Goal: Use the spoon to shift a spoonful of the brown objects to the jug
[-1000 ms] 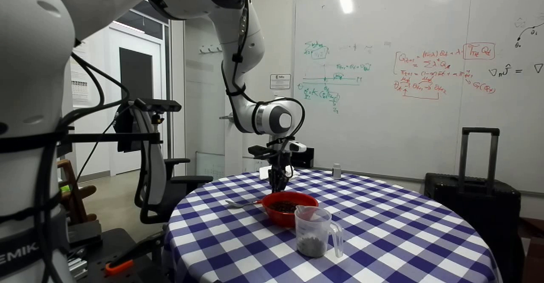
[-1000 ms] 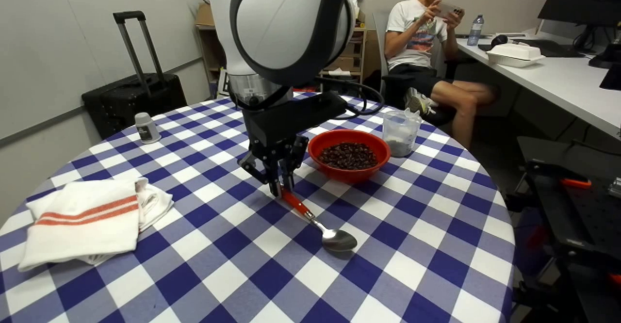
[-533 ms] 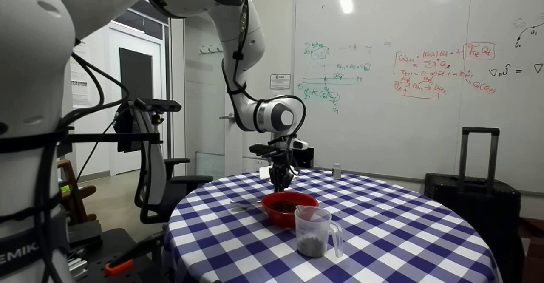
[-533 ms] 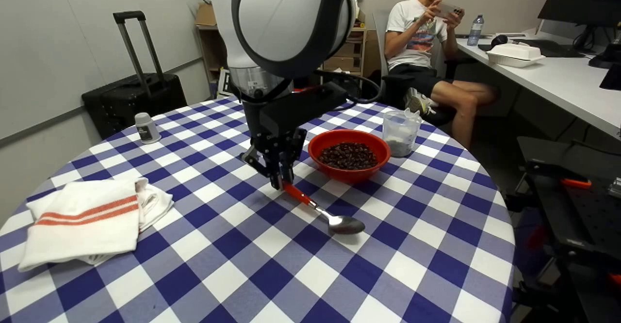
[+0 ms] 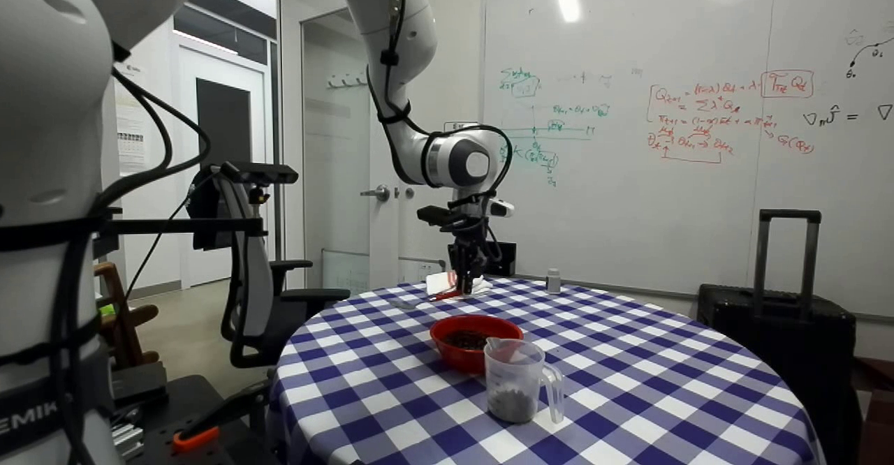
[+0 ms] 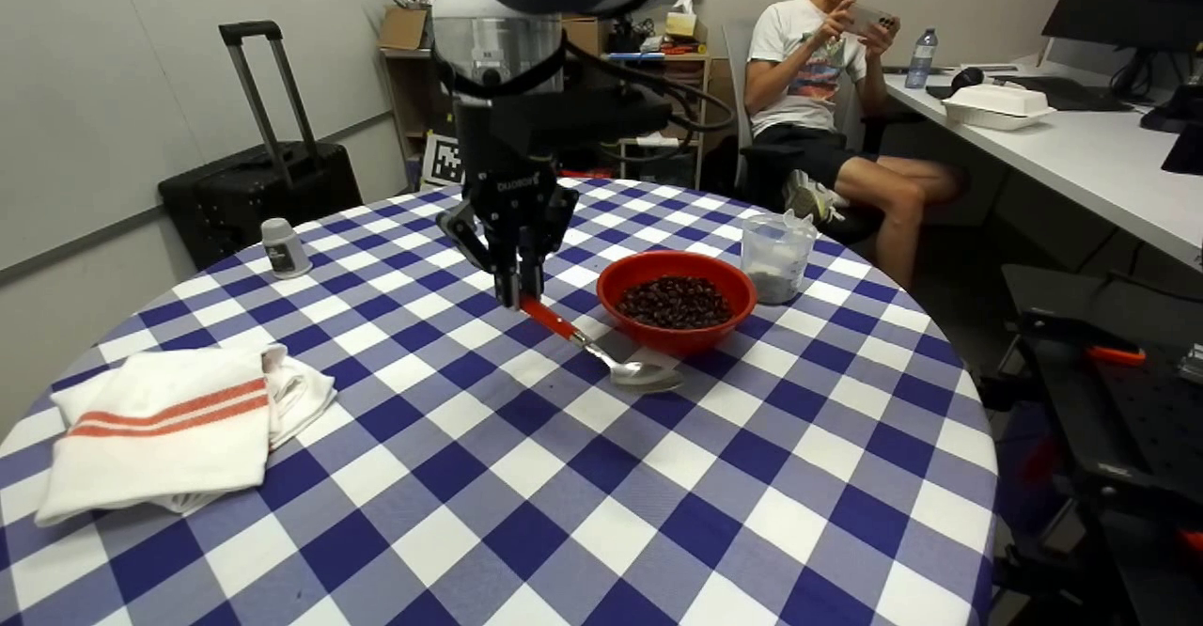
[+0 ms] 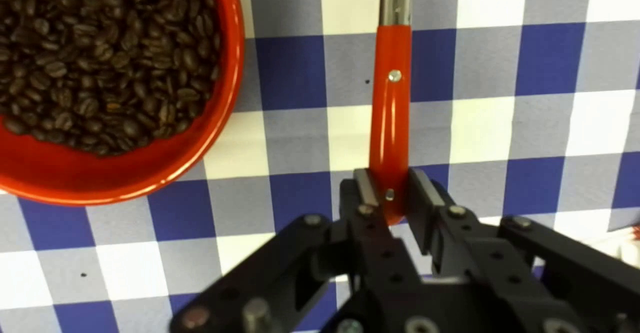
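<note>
My gripper [image 7: 390, 185] is shut on the red handle end of the spoon [image 7: 390, 108] in the wrist view. In an exterior view the gripper [image 6: 520, 297] holds the spoon [image 6: 550, 318] above the cloth, its empty metal bowl pointing away from the fingers and sloping down, beside the red bowl [image 6: 677, 336]. The brown objects, coffee beans [image 6: 675, 299], lie in the red bowl; the beans [image 7: 110, 58] also fill the upper left of the wrist view. The clear jug [image 5: 514, 360] stands beside the red bowl, with grey contents low inside; the jug [image 6: 778, 255] also shows behind the bowl.
A folded white towel [image 6: 179, 419] with red stripes lies on the checked table [image 6: 526, 551]. A small grey-white bottle [image 6: 286, 250] stands near the table's far edge. A black suitcase [image 5: 775, 339] stands beyond the table. A person [image 6: 818, 90] sits beyond the table too.
My gripper has risen, lifting the spoon higher off the cloth. In an exterior view the spoon has moved up and away from behind the red bowl. The bowl and jug have not moved.
</note>
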